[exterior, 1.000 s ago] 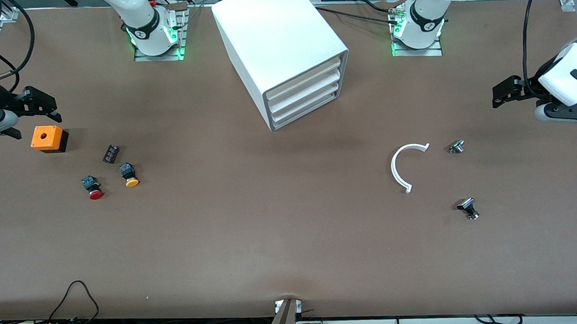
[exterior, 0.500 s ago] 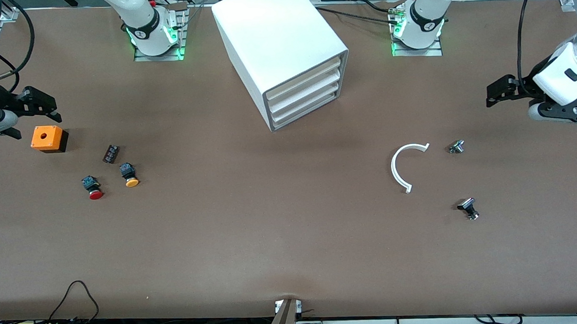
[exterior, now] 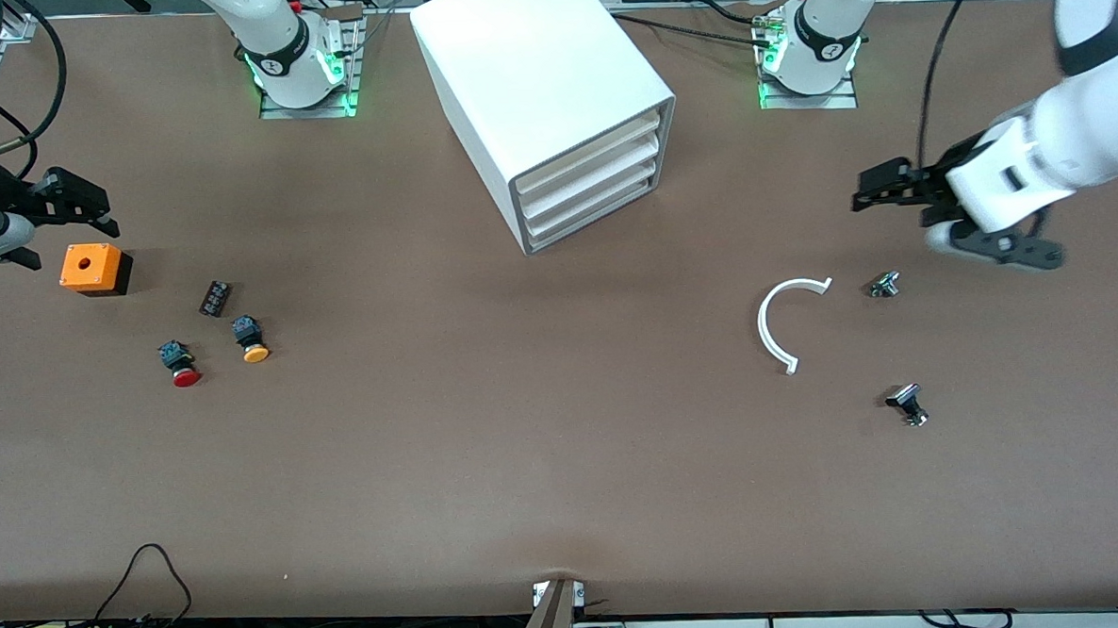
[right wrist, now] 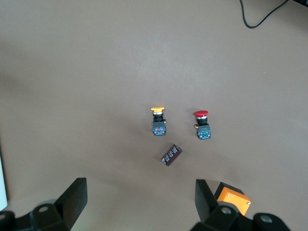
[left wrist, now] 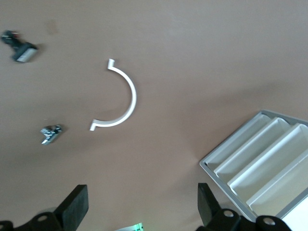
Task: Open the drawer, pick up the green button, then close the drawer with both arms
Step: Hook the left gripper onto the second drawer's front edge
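So my left gripper (exterior: 870, 193) hangs open over bare brown table (exterior: 565, 446), with the white four-drawer cabinet (exterior: 550, 97) nearby; my right gripper (exterior: 83, 207) waits open above the orange box (exterior: 95, 268).

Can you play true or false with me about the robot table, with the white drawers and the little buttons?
1. All four drawers in the white cabinet are pushed in. True.
2. The left gripper is holding the white curved piece. False: it is open and empty, up in the air above the table between the cabinet and that arm's end.
3. The red-capped button lies beside the yellow-orange-capped button. True.
4. The right gripper is shut on the orange box. False: it is open, close to the box, holding nothing.
5. A green button sits on the table. False: none is in sight.
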### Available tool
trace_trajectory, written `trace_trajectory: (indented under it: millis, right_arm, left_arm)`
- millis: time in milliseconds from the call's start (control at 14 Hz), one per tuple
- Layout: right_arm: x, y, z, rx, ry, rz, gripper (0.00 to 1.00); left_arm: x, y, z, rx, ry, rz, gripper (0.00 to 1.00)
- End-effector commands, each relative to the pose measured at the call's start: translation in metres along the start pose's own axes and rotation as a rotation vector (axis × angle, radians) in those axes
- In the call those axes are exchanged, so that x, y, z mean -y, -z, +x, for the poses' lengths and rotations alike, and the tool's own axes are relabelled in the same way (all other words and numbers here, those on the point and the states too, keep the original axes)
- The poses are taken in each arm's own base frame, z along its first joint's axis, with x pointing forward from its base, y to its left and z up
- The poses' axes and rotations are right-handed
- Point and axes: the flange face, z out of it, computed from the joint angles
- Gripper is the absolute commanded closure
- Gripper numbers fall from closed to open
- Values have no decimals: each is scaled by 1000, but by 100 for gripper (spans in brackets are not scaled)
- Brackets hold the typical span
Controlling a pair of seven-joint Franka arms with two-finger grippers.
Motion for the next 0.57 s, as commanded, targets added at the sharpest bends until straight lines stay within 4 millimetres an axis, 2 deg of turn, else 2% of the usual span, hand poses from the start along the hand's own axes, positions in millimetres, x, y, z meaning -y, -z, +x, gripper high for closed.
trace_trajectory:
  millis: [0, 143, 500]
  right_arm:
    - [-1, 5, 3, -10, -3, 8, 1]
    - [-1, 5, 2, -8, -3, 8, 1]
    - [1, 5, 4, -11, 2, 7, 1]
  left_arm:
    - [-22, -14, 9, 35, -23, -63, 0]
    - [-30, -21, 13, 46, -30, -123, 0]
    - [-62, -72, 35, 133, -92, -214, 0]
